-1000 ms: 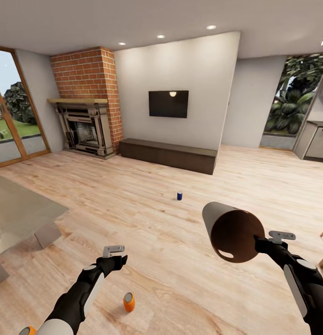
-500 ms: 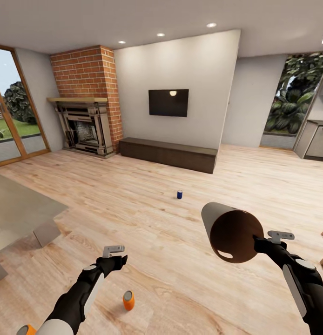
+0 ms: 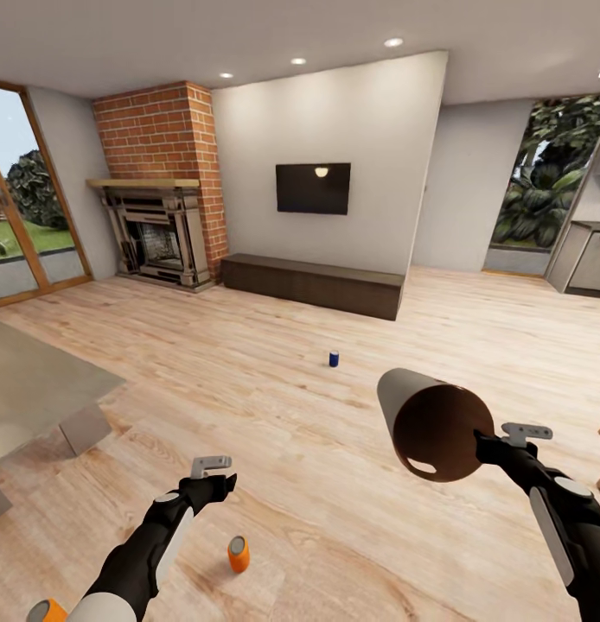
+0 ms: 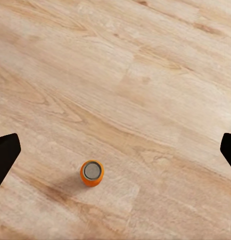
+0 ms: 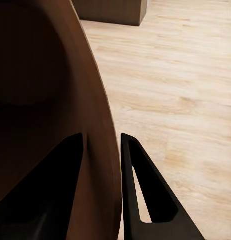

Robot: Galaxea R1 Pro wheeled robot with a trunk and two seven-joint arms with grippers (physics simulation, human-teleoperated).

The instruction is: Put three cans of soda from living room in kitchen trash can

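1. Just below and beside the left end effector [image 3: 212, 467], an orange soda can [image 3: 239, 554] stands upright on the wood floor [image 3: 274, 406]; in the left wrist view it sits between the two spread fingertips, which are wide apart and hold nothing.
2. Well beyond both end effectors, a dark blue can [image 3: 334, 358] stands alone on the floor; a second orange can [image 3: 47, 611] is close in behind the left arm.
3. The right end effector [image 5: 102, 150] is clamped on the rim of the trash can [image 3: 431, 423], one finger inside the coppery wall and one outside, the bin carried on its side with its mouth facing the robot.
4. The cans are likely light, rigid and thin-walled, with smooth curved sides that could slip or topple if nudged.
5. Best hold, by my judgement: fingers across the mid-body of the upright can, squeezed gently to avoid denting.
6. The bin looks stiff; a rim pinch may let it swing.
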